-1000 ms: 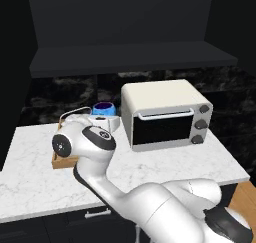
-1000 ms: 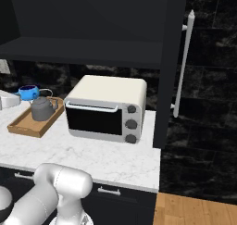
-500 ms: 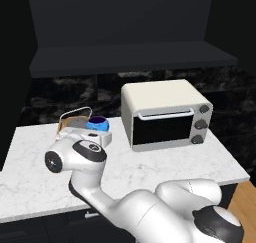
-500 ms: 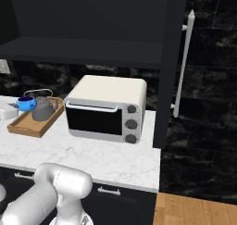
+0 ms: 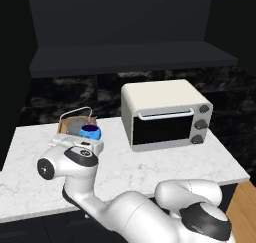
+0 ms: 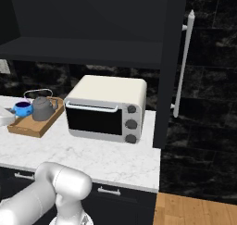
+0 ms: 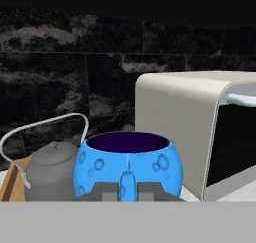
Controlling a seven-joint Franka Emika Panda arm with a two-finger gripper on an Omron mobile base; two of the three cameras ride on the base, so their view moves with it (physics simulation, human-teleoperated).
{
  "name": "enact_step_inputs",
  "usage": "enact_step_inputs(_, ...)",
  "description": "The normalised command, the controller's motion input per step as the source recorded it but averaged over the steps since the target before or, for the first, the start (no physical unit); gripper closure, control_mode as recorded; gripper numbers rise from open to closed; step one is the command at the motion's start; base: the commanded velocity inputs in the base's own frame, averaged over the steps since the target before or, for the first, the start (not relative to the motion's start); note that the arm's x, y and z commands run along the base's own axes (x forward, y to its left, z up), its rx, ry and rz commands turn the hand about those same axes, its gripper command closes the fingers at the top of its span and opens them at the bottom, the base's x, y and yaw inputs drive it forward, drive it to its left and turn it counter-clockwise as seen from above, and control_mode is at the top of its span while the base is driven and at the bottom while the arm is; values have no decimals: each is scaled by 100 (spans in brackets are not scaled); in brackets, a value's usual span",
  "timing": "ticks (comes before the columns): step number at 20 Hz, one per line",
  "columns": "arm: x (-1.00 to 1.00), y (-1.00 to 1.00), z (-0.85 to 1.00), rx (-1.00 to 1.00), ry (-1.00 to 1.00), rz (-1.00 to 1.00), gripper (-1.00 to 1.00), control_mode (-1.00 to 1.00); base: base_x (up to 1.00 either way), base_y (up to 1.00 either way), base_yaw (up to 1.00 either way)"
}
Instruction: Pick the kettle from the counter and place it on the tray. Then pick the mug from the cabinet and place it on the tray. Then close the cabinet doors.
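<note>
Hand view — the hand (image 7: pixel 127 191) is clamped on the upright mug's (image 7: pixel 127 162) handle, beside the kettle (image 7: pixel 50 173).

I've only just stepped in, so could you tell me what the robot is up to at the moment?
The arm's gripper is shut on the handle of the blue mug and holds it next to the kettle, which already sits on the wooden tray on the counter, left of the toaster oven. Whether the mug rests on the tray yet is unclear. The cabinet door stands open.
</note>
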Motion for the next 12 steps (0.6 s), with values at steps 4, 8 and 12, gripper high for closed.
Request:
enact_step_inputs(4, 16, 25, -25, 1, 0, 0, 100, -100, 0, 0, 0)
enact_step_inputs(8, 14, 14, -30, 2, 0, 0, 100, -100, 0, 0, 0)
enact_step_inputs(12, 18, 17, -38, 0, 0, 0, 100, -100, 0, 0, 0)
